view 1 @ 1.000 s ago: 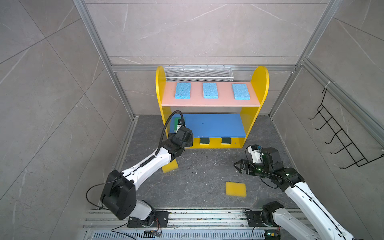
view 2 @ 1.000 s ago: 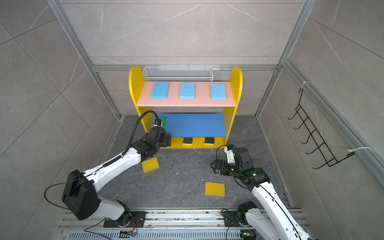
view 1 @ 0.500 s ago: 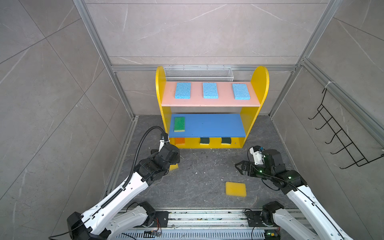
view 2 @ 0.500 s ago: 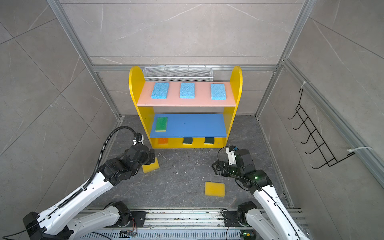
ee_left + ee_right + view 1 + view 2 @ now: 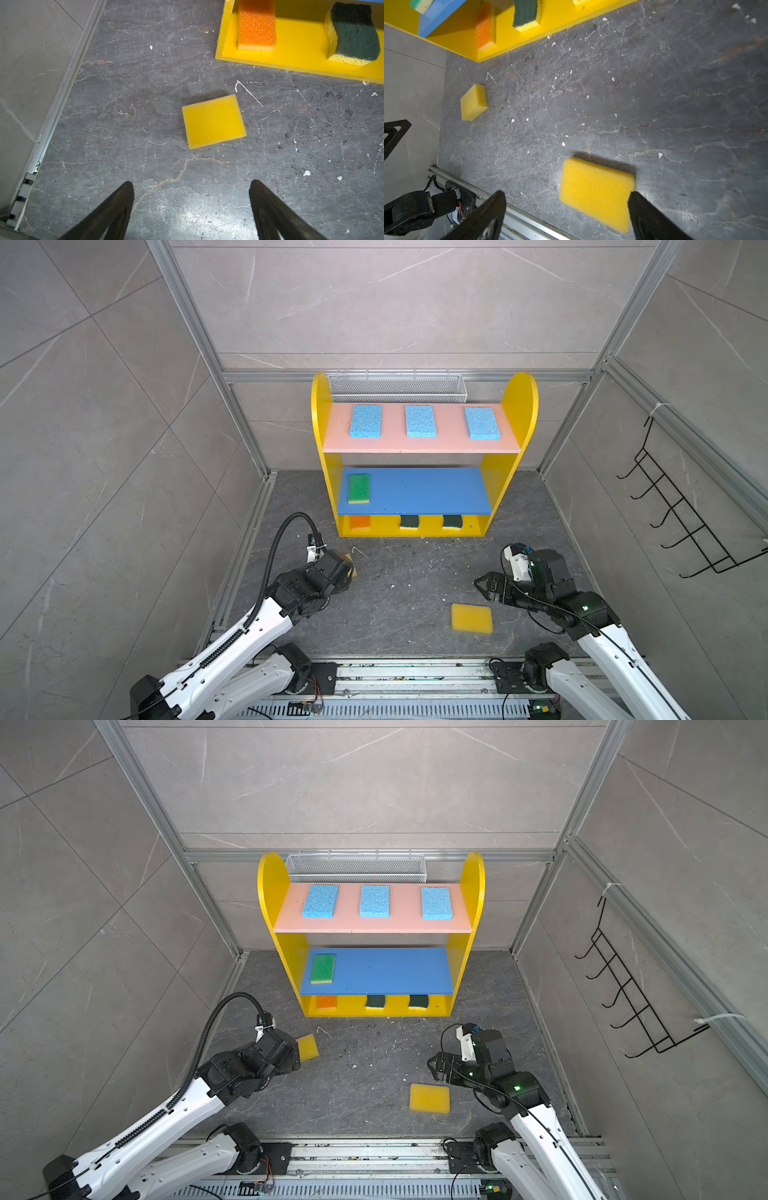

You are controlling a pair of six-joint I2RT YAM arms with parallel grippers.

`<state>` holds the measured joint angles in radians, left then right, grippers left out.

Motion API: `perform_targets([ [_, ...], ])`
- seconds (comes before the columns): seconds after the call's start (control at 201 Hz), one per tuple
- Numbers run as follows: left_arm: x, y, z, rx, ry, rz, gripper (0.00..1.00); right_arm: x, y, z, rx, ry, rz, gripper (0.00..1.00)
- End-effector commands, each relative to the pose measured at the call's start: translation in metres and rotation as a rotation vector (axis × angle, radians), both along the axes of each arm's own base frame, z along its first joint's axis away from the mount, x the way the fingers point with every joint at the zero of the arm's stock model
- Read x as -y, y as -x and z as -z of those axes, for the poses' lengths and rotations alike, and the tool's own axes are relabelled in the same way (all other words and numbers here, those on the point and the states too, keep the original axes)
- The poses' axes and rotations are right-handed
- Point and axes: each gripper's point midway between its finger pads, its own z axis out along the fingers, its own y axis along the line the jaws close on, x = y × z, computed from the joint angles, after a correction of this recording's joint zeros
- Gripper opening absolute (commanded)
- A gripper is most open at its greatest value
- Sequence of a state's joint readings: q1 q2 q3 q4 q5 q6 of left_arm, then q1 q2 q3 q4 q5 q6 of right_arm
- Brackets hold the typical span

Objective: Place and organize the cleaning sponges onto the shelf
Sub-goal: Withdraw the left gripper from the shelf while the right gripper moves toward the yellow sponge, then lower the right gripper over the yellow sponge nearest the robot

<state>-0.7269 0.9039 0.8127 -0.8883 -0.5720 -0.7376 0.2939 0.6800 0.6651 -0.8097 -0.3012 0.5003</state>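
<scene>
Three blue sponges [image 5: 420, 421] top the shelf [image 5: 524, 406], a green sponge [image 5: 359, 488] lies midway. Below, the orange sponge [image 5: 360, 521] and scourers [image 5: 409, 521] are half hidden. Left pincer [image 5: 191, 181] and right pincer [image 5: 566, 192] gape wide, empty.

Yellow sponge [image 5: 471, 617], grey veined floor [image 5: 415, 572]

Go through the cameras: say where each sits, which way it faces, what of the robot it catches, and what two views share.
Top views: high above the arm bases, looking down toward the shelf; left arm and right arm show.
Left wrist: on the left arm, facing the floor; open left pincer points at the left yellow sponge.
Right wrist: on the right arm, facing the floor; open right pincer beside the right yellow sponge.
Shared: both wrist views show the orange sponge.
</scene>
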Motion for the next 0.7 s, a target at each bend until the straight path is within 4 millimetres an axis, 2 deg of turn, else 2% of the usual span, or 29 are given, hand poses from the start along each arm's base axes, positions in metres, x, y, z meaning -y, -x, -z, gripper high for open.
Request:
perform_targets([
  [0.0, 0.009, -0.004, -0.002, 0.007, 0.056, -0.006, 0.89, 0.003, 0.017, 0.022, -0.135, -0.007, 0.044, 0.93],
  [0.159, 0.014, -0.005, 0.001, -0.005, 0.066, 0.007, 0.89, 0.015, 0.039, 0.049, -0.242, 0.023, 0.123, 0.91],
  [0.304, 0.019, -0.006, -0.001, -0.004, 0.077, 0.029, 0.89, 0.031, 0.061, 0.061, -0.307, 0.075, 0.186, 0.91],
  [0.438, 0.023, -0.008, 0.0, -0.011, 0.073, 0.044, 0.89, 0.037, 0.082, 0.081, -0.411, 0.094, 0.223, 0.91],
  [0.523, 0.024, -0.008, 0.0, -0.009, 0.075, 0.051, 0.89, 0.031, 0.084, 0.09, -0.448, 0.07, 0.221, 0.91],
  [0.697, 0.02, -0.004, -0.001, 0.007, 0.09, 0.054, 0.89, 0.028, 0.075, 0.099, -0.457, 0.087, 0.216, 0.91],
])
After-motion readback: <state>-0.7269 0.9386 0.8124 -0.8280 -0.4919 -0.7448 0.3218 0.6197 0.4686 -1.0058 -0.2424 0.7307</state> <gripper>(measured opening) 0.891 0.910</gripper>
